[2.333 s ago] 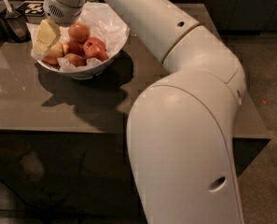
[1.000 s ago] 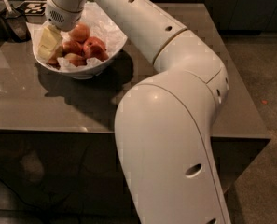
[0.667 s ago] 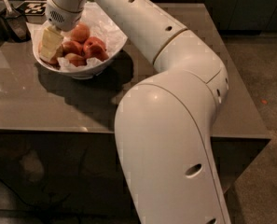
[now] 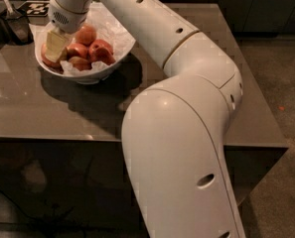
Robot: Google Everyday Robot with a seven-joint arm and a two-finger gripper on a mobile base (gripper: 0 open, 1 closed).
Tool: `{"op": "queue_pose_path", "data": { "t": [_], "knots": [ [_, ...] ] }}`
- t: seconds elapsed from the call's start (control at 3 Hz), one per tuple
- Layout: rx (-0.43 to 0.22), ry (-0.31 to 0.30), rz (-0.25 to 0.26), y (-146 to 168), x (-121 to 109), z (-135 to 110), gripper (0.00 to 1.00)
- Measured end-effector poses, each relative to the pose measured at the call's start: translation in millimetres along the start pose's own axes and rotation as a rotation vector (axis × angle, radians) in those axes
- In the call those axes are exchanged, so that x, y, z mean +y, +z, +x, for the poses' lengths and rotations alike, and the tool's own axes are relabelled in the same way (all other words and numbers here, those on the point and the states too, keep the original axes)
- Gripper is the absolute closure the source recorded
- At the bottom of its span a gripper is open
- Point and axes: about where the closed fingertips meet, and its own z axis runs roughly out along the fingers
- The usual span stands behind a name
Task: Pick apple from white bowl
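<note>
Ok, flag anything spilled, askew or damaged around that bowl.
Nothing stands out. The white bowl sits upright on the table, with the apples all inside it on the crumpled paper and nothing spilled. The gripper is down inside the bowl among the fruit.

The white bowl (image 4: 122, 52) — wide, glossy, lined with crumpled white paper (image 4: 110, 26) — stands upright at the far left. The apple (image 4: 86, 34), pale orange, lies at its far side above redder apples (image 4: 101, 51) — just right of the gripper (image 4: 56, 43), which is dipped into the bowl's left half.
</note>
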Motion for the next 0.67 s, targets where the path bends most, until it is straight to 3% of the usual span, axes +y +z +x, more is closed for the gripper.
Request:
{"op": "queue_pose_path", "data": {
  "t": [0.33,0.67],
  "knots": [
    [0.0,0.0,0.0,0,0,0,0.98],
    [-0.011,-0.025,0.059,-15,8,-14,1.0]
  ]
}}
